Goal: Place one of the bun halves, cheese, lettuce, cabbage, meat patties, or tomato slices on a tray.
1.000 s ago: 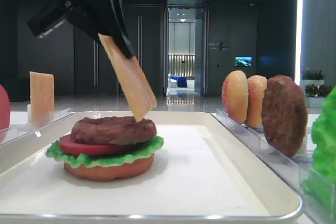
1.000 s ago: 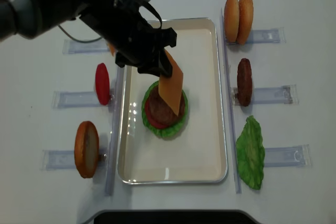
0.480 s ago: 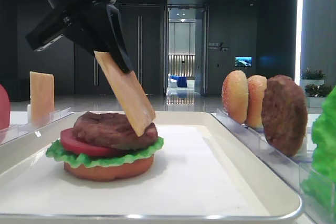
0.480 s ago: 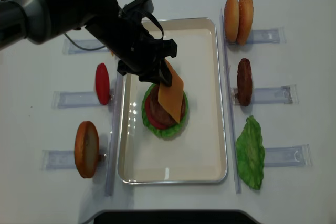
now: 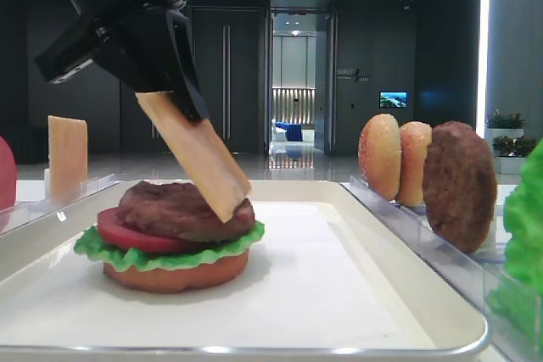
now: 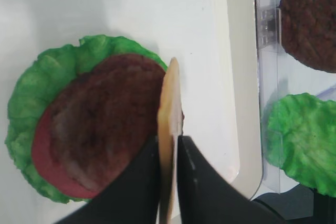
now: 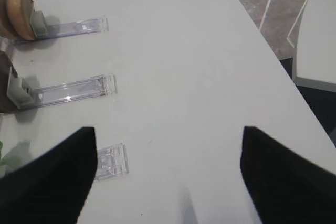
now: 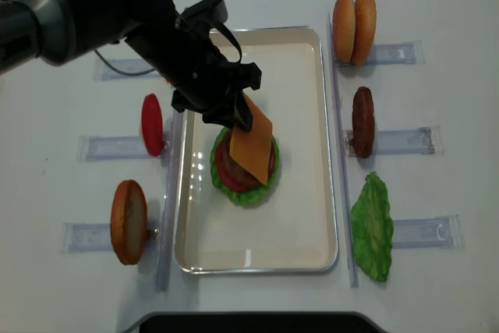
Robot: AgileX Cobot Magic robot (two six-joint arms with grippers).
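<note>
Cheese slice tilted on the patty, one slip from sliding off.
The left gripper [image 6: 169, 153] pinches the cheese [image 8: 251, 149] between near-closed jaws, its lower edge resting on the meat patty [image 5: 182, 209] stacked on the tray [image 8: 304, 193]; released this steep, it could skid off.

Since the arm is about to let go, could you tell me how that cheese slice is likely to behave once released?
The cheese looks stiff: it stays straight while tilted. With its lower edge on the meat patty, it would probably tip flat. It seems light, pinched by one edge in the left gripper.
</note>
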